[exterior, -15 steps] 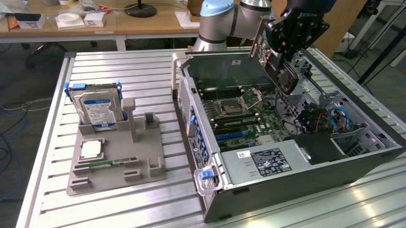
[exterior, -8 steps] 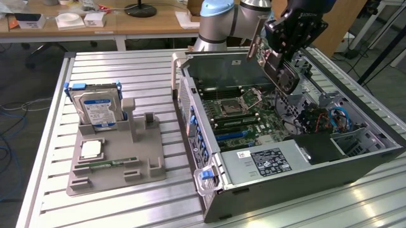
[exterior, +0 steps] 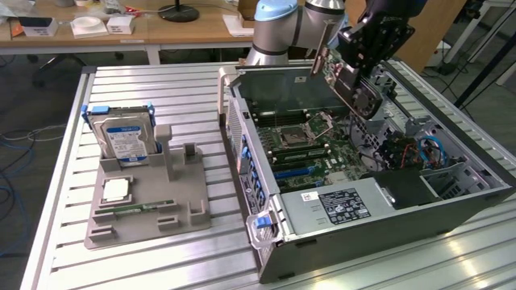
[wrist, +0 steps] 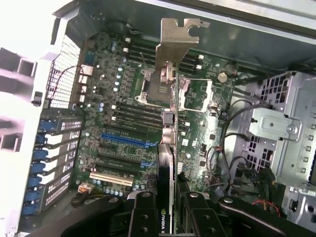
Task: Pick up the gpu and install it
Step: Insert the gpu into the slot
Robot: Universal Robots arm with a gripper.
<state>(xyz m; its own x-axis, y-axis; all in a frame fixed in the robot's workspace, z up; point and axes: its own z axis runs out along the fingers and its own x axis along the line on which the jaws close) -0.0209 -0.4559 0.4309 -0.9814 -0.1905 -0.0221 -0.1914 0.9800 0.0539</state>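
- One gripper (exterior: pixel 351 57), black, is clamped on the gpu (exterior: pixel 359 90) and holds it in the air above the open computer case (exterior: pixel 451 199), over the case's far end beside the arm's base.
- From the exterior view the card hangs tilted, with a round fan on its face, and touches nothing in the case.
- The wrist view gives the grip itself. Black fingers (wrist: pixel 143 217) stand on either side of the card, which is edge-on there, and its grey metal bracket (wrist: pixel 177 42) is at the end away from the gripper.
- Beneath the card the wrist view shows the motherboard (wrist: pixel 118 113) with a blue slot (wrist: pixel 123 139) and a white slot (wrist: pixel 111 178).
- The exterior view adds the slatted metal table (exterior: pixel 161 78). The case lies along its edge on the exterior view's right.
- A grey fixture (exterior: pixel 153 211) sits toward the opposite edge, carrying an upright hard drive (exterior: pixel 121 142) and a flat memory stick (exterior: pixel 145 209).
- Bare slats separate fixture and case.
- Inside the case, blue cables (exterior: pixel 431 151) crowd the side on the exterior view's right, and the power supply (exterior: pixel 339 205) takes the near end. The motherboard is open from above.
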